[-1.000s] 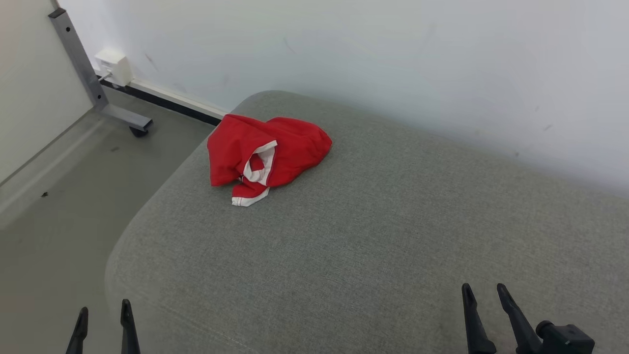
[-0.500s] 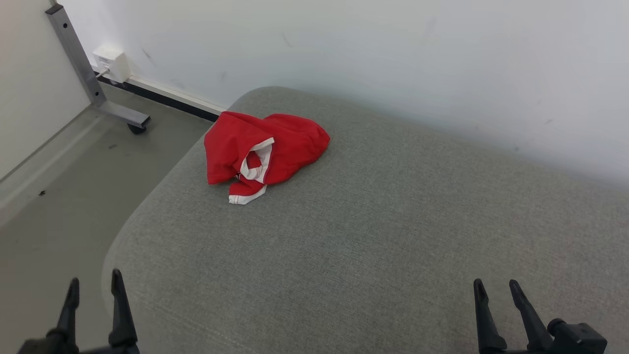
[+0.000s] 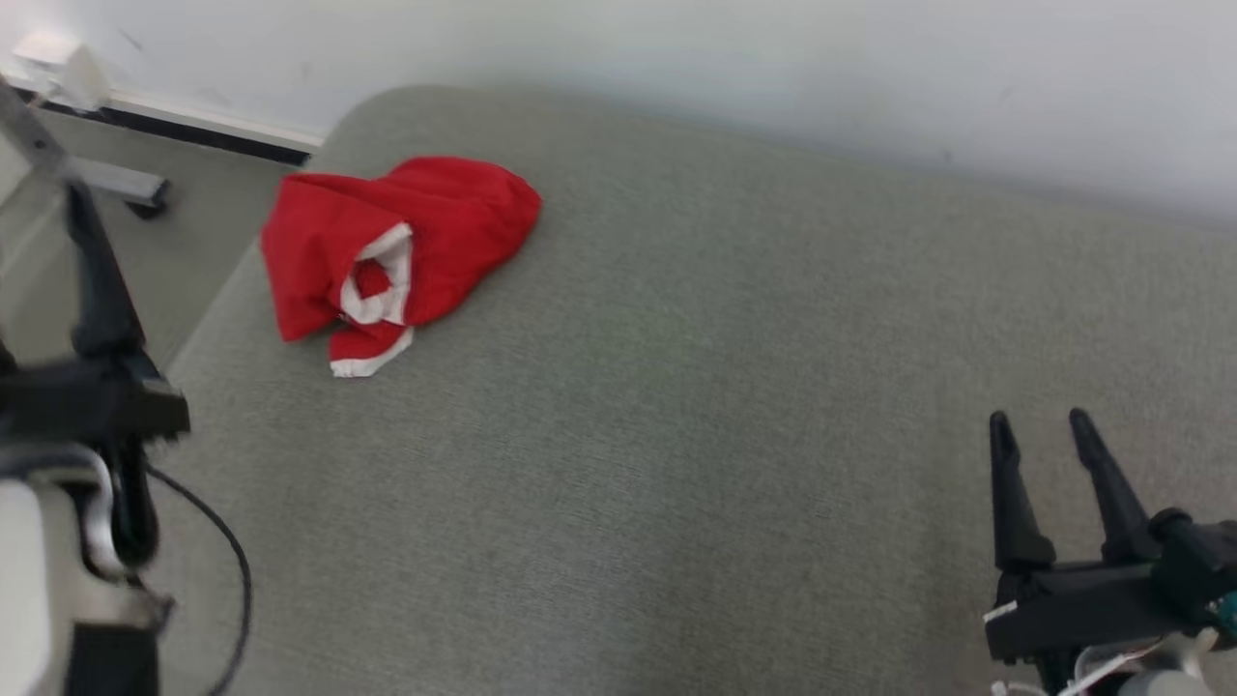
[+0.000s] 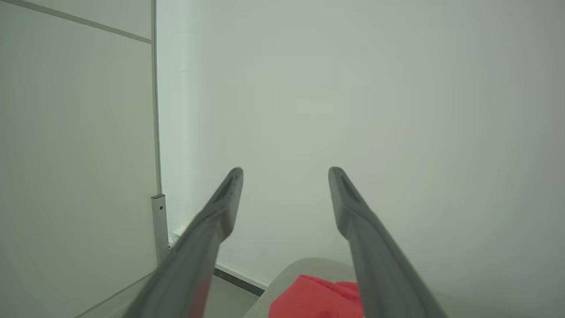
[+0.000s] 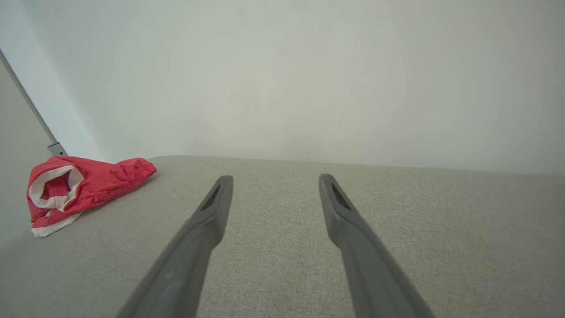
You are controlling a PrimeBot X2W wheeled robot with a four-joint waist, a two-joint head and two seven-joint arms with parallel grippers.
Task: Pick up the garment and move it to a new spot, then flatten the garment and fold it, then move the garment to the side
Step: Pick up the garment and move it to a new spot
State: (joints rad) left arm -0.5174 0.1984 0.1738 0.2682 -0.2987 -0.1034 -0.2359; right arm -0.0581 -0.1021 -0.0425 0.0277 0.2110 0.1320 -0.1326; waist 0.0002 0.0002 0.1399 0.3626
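Head view, floor [image 3: 208, 193] beside cushion [image 3: 676, 406], red garment [image 3: 425, 232] at its corner, left gripper [image 4: 285, 170], right gripper [image 3: 1041, 418] spread, empty.

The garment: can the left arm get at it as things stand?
Probably yes. The left gripper is open and empty. The garment lies crumpled near the far left corner of the cushion, on that arm's side, and nothing stands between them. The gripper does not touch it yet.
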